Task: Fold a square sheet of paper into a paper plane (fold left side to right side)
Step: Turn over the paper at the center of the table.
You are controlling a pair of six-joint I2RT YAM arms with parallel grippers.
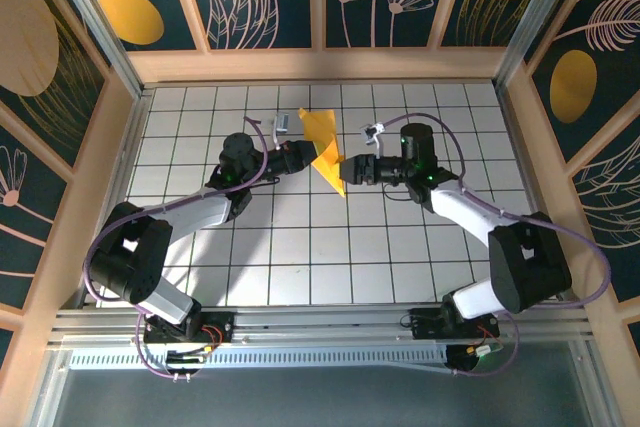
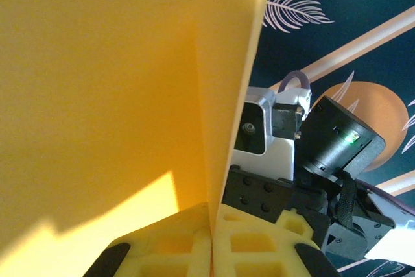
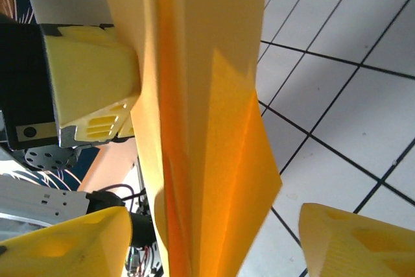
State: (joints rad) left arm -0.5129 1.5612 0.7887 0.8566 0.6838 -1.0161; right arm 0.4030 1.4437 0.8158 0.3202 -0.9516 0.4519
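Pinching the paper [image 1: 324, 142] upright, the left gripper [image 2: 211, 241] is closed tight on it; the right gripper [image 3: 214, 244] gapes astride it, holding nothing, probably to crease.

The folded sheet of paper [image 1: 325, 147] is thin and matt yellow-orange, smooth apart from sharp creases. Against it, the pads [image 2: 253, 251] of the left gripper [image 2: 211, 235] look like soft matt yellow foam, waffle-moulded, though so close I can't be sure. Under the paper, the table [image 1: 320, 257] is smooth white tile with a slight sheen. Behind the paper, the frame [image 1: 320, 65] looks like pale wood.
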